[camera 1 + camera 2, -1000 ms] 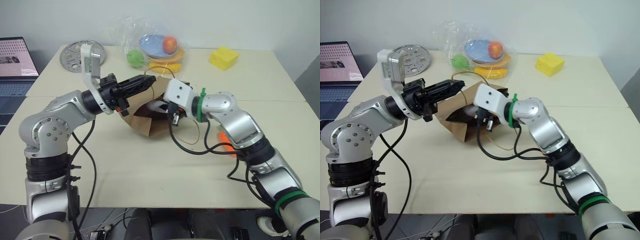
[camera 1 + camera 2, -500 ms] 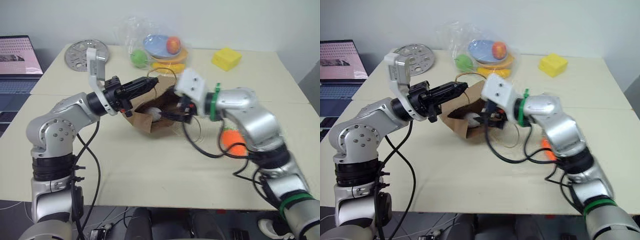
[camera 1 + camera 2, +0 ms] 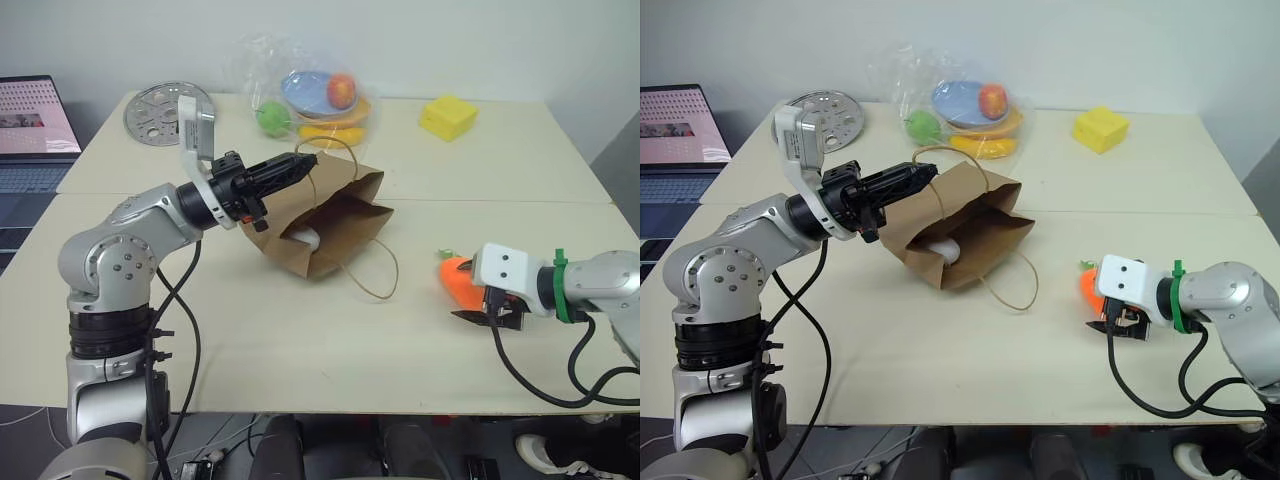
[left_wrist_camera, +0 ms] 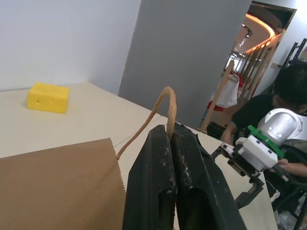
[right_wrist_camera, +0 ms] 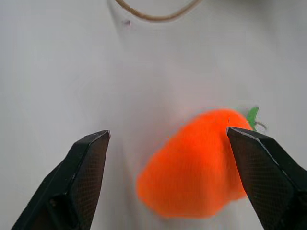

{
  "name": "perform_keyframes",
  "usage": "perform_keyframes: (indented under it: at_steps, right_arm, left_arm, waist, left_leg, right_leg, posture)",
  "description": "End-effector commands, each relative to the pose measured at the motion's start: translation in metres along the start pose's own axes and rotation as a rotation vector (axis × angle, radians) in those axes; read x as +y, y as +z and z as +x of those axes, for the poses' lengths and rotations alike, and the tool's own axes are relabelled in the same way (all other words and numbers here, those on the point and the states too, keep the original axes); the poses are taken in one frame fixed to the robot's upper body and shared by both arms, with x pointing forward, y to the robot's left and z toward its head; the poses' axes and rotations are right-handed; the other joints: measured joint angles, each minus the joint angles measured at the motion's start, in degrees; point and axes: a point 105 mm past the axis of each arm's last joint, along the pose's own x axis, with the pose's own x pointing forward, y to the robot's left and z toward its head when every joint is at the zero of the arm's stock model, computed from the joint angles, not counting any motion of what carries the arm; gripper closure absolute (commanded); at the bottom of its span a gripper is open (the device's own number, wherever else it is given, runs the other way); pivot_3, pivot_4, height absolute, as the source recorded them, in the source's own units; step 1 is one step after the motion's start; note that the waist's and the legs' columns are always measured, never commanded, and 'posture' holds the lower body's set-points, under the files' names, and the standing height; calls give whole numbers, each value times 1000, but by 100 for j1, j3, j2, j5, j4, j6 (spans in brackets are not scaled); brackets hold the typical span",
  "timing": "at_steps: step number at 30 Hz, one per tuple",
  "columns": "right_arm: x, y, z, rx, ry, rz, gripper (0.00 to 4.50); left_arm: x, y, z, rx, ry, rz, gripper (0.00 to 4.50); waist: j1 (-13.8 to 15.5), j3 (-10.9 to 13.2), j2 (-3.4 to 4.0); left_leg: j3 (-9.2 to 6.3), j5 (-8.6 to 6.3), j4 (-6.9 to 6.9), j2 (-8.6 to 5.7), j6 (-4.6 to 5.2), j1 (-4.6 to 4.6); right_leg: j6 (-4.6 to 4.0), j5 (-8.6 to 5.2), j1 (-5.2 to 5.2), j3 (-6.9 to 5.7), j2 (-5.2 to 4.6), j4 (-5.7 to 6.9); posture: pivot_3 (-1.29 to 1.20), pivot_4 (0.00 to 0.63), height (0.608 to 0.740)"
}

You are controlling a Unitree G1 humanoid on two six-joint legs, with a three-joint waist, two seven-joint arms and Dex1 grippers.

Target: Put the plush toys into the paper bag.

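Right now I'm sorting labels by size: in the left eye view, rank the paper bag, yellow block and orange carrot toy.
1. paper bag
2. yellow block and carrot toy: alike, and the right gripper hides part of the carrot.

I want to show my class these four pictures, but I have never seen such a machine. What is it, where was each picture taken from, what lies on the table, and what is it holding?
It is a two-armed robot. Two pictures come from cameras in its head, looking down over a table; the other two come from a camera on each wrist.

The left gripper is shut on a twine handle of a brown paper bag, holding its mouth up. A white plush egg lies inside.

The right gripper is open, its fingers either side of an orange plush carrot that lies on the table, not held.

At the back are a clear bag of fruit, a yellow block and a metal disc. A laptop stands to the left.
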Motion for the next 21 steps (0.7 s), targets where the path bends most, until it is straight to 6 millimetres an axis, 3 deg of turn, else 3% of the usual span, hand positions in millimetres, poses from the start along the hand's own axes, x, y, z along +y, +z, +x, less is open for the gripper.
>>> perform_keyframes:
  at_steps: [1,2,5,14,17,21]
  right_arm:
    - [-11,-13,8,49,-80,-39,443]
    - [-12,-15,10,54,-88,-35,443]
    - [-17,-18,13,62,-112,-57,1063]
    - [-18,-15,8,37,-94,-86,4142]
    - [-13,7,-1,-63,-33,-84,4480]
    - [-6,62,-18,-257,50,-134,4480]
  left_arm:
    - [-4,10,-1,-23,-16,53,4500]
    - [-4,10,-1,-23,-14,54,4500]
    - [-4,10,-2,-20,-13,56,4500]
    - [-5,10,-3,-20,-8,60,4500]
    - [-5,11,-3,-19,-10,61,4500]
    - [-7,15,-4,-15,-28,68,4500]
  waist:
    - [3,0,0]
    - [5,0,0]
    - [6,0,0]
    - [8,0,0]
    - [8,0,0]
    - [-19,1,1]
  left_leg:
    - [1,0,1,0,0,0]
    - [0,1,2,0,0,0]
    - [0,1,3,-1,0,0]
    - [-4,1,2,-1,0,0]
    - [-4,1,3,-1,0,0]
    - [-5,0,0,0,0,1]
  right_leg:
    - [1,1,0,1,0,0]
    - [2,1,0,2,0,2]
    - [2,2,2,3,1,2]
    - [3,2,4,1,1,2]
    - [3,3,5,2,1,2]
    - [3,3,3,1,3,5]
  posture:
    - [0,150,740]
    - [0,150,740]
    - [0,150,740]
    - [0,150,740]
    - [0,150,740]
    - [0,150,740]
